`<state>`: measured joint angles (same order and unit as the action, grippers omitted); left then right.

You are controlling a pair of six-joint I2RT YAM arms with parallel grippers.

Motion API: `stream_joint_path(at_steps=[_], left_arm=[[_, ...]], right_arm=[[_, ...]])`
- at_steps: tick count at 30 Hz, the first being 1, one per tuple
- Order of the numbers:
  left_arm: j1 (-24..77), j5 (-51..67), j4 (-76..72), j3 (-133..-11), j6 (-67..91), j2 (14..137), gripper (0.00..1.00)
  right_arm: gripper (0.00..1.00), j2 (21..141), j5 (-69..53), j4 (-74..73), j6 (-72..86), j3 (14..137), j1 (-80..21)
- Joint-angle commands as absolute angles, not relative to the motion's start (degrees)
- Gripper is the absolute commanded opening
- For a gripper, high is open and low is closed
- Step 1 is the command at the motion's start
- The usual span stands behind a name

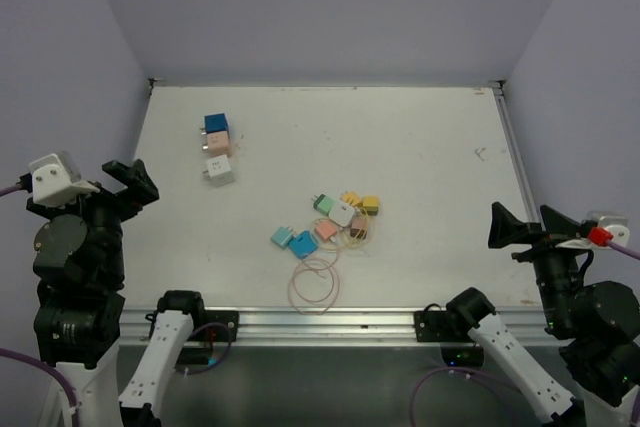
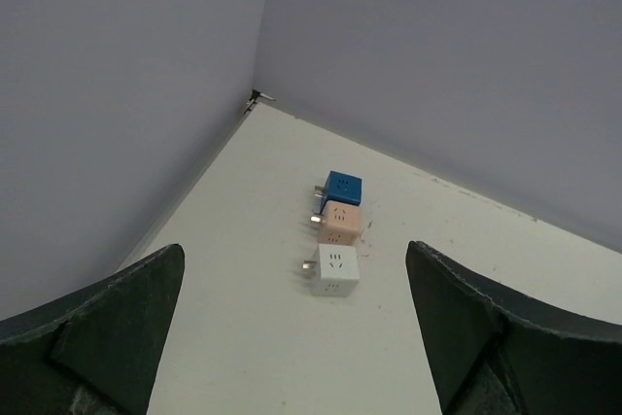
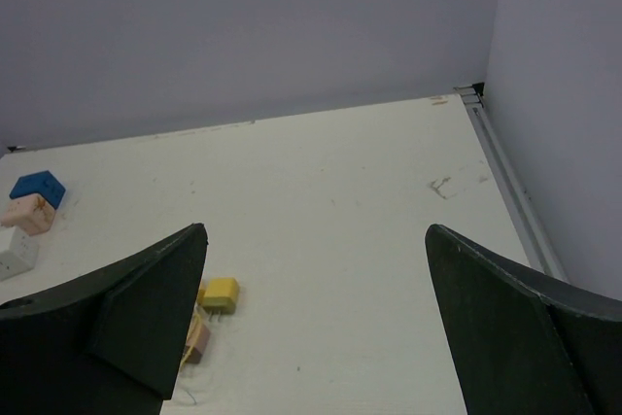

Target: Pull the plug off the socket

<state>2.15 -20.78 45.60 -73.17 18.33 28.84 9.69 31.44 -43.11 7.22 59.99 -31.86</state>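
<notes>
No legible txt, labels, brands or nos. in any view. The 3 cubes (image 2: 336,271) at far left of the surface (image 1: 420,147) show only slot holes on their faces, w/ no print that can be made out. The plugs (image 1: 335,222) near centre are too small to tell any marking.

The row of cubes (image 1: 218,147) stands far left, with bare table (image 1: 430,137) on every side of it. The plug cluster (image 1: 342,213) sits near the middle, and its cable loops (image 1: 318,269) reach toward the near edge. The far right is open. Walls (image 1: 60,67) close off the left, far and right sides.
</notes>
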Motion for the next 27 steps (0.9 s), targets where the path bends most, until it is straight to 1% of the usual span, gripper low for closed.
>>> stream_joint_path(at_steps=[1, 7, 27], left_arm=[[2.81, -24.0, 46.76, -73.04, 18.1, 28.47, 1.0], [2.81, -24.35, 45.88, -71.64, 18.28, 28.65, 1.0], [2.81, -24.17, 44.74, -70.4, 18.11, 29.71, 1.0]], right_arm=[[0.99, 9.05, 34.89, -44.12, 8.44, 58.1, -31.9], [0.99, 8.35, 36.91, -42.8, 8.44, 56.16, -31.9], [0.99, 8.35, 35.51, -38.59, 5.98, 55.11, -31.9]])
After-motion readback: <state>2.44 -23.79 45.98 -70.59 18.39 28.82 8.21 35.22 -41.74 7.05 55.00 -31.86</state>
